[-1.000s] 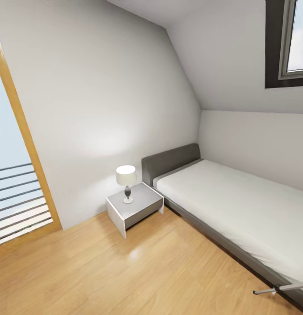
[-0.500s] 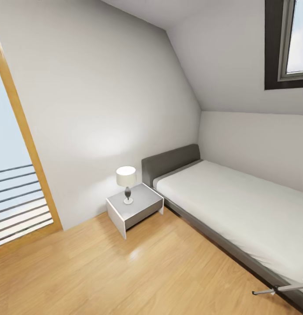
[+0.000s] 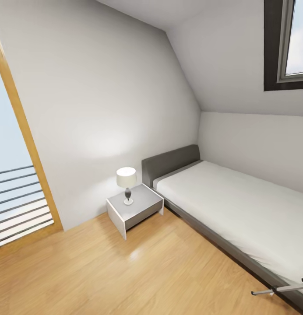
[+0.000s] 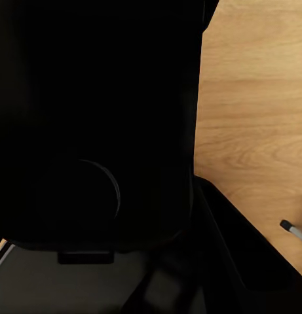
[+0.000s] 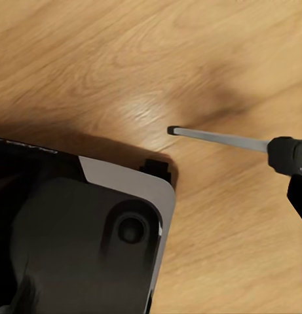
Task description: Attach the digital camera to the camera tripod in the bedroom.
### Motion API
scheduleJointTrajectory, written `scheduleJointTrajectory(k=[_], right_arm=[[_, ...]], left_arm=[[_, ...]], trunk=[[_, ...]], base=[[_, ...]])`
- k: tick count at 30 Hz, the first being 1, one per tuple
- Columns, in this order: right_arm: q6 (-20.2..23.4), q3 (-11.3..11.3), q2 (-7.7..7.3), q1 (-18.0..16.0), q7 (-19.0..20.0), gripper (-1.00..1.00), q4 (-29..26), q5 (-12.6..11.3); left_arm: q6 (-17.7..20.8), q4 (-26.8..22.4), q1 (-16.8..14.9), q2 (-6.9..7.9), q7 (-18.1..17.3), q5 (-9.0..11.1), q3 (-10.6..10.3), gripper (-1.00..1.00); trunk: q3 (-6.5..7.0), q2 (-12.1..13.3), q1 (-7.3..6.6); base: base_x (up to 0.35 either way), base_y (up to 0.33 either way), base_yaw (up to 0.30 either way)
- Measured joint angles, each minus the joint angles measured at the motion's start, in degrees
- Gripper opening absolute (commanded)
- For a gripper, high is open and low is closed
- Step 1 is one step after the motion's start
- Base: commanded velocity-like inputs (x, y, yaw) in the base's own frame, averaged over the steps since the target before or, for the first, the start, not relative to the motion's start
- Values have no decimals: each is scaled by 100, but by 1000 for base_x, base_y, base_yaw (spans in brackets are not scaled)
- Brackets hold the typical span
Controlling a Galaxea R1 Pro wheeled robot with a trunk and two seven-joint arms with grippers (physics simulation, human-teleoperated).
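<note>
Grippers cannot be judged at this moment: no fingers are visible, so whether either is released or clenched is impossible to tell, and the digital camera is nowhere to be made out. Outward from the right wrist, dark robot bodywork (image 5: 72, 242) hangs over the wood floor (image 5: 124, 59), and just beside it lies a silver leg of the camera tripod (image 5: 223, 139) with a black joint. From the head, that leg (image 3: 278, 288) pokes in low beside the bed (image 3: 239, 205), well apart from the nightstand (image 3: 136, 208) and its lamp (image 3: 126, 183). The tripod probably handles stiff but top-heavy; steadying it near the black head seems wisest.
</note>
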Motion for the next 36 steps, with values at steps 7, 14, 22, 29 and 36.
scheduleJointTrajectory(k=[7,14,22,29,36], right_arm=[[-9,-2,3,0,5,100,0,-8],[-22,-10,-3,0,23,100,1,-46],[-20,-12,-4,0,6,100,0,-64],[-11,-12,-1,1,24,100,7,-60],[-16,-12,-5,0,-2,100,7,-58]], left_arm=[[0,0,0,6,0,0,0,-100],[6,0,0,1,0,-2,0,-100],[10,0,0,0,0,-3,0,-100],[5,0,0,0,0,-3,0,-100],[-4,-3,-1,1,-1,-17,0,-100]], trunk=[[126,281,-154],[252,563,-308],[397,885,-484],[523,1166,-638],[611,1367,-749]], base=[[0,0,0],[0,0,0],[0,0,0],[0,0,0],[0,0,0]])
